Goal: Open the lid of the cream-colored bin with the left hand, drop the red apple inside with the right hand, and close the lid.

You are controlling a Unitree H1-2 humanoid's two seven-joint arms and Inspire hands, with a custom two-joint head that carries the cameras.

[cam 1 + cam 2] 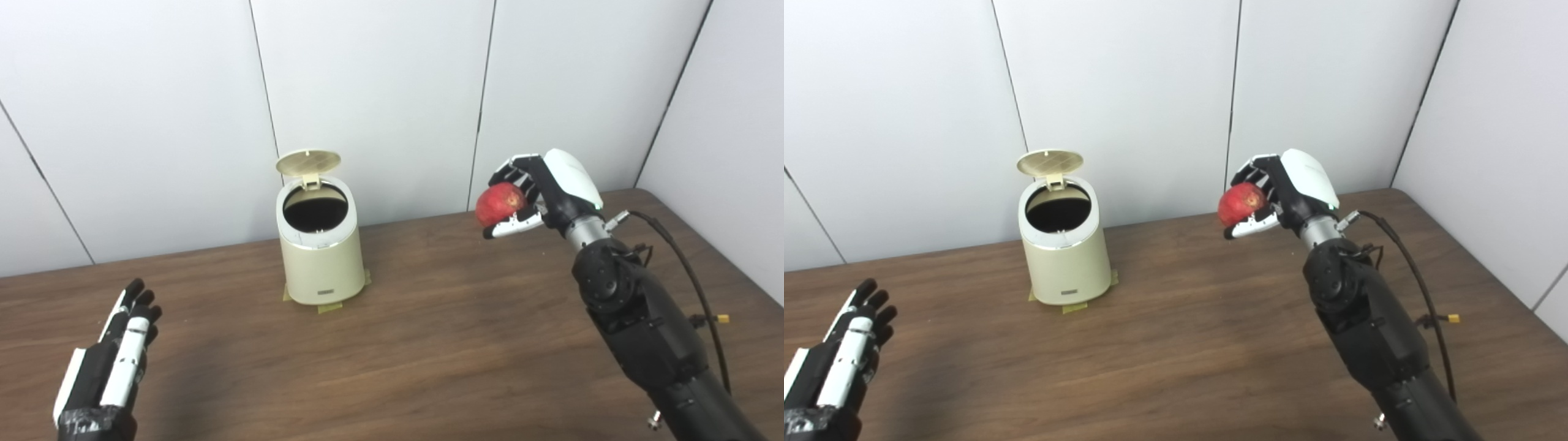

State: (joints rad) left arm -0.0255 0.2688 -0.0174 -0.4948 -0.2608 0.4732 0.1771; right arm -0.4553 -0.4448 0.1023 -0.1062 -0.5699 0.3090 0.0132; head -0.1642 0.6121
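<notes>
Lid [308,162] up; our right hand [542,190] grips the apple [500,204], left hand [116,349] empty, fingers straight; drop and closing remain.

White panel walls [380,92] with dark seams (corner at right); dark wood-grain table [429,355]; even light.
</notes>
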